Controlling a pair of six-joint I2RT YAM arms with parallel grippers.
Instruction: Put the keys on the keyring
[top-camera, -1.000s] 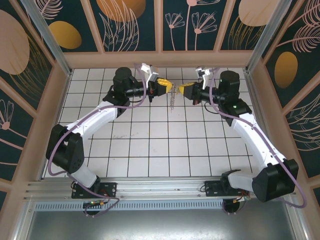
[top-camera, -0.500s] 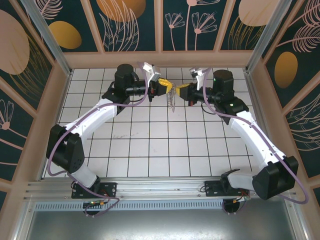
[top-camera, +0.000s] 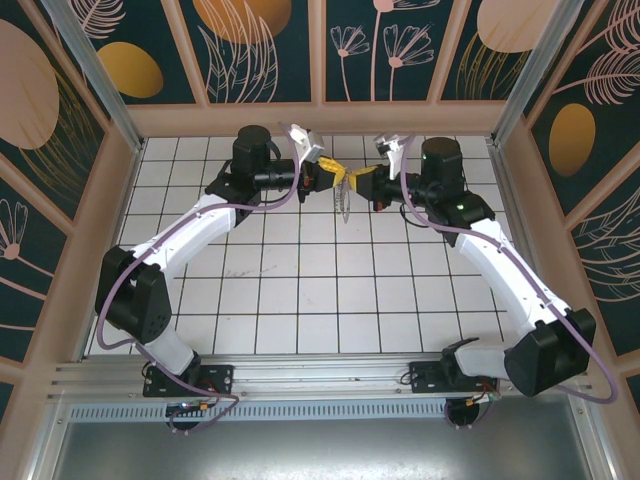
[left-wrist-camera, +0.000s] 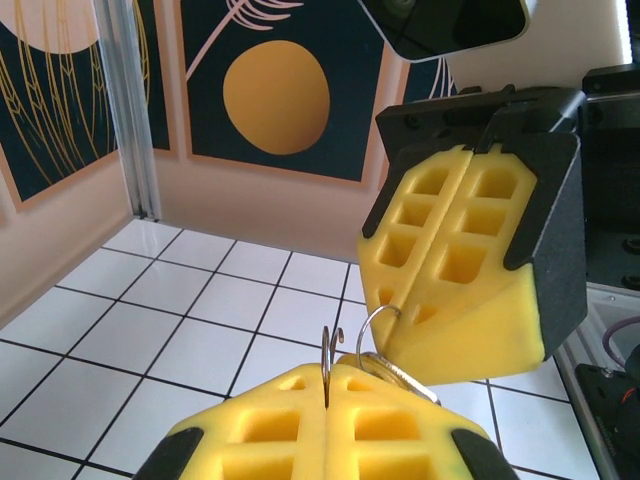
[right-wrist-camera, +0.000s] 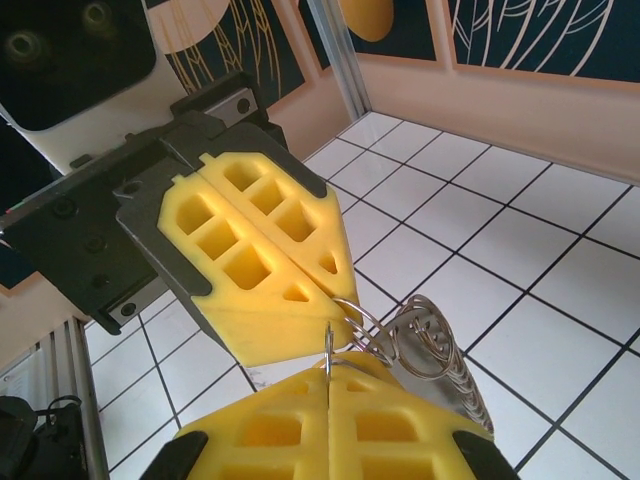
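— White-tiled table (top-camera: 300, 290), panelled walls: what meets at far centre?
— Left gripper (top-camera: 331, 176) and right gripper (top-camera: 360, 182), arms angled in from opposite sides, tips touching. Each is pinched tight on the keyring (top-camera: 344, 203), which dangles between them above the tiles; keys not distinguishable. One second earlier, the tips stood apart.

We find the left gripper (top-camera: 331, 176) and the right gripper (top-camera: 359, 182) tip to tip above the far middle of the table (top-camera: 300, 290), the left one on the left. The keyring (top-camera: 344, 203) hangs between and just below them, pinched by both.
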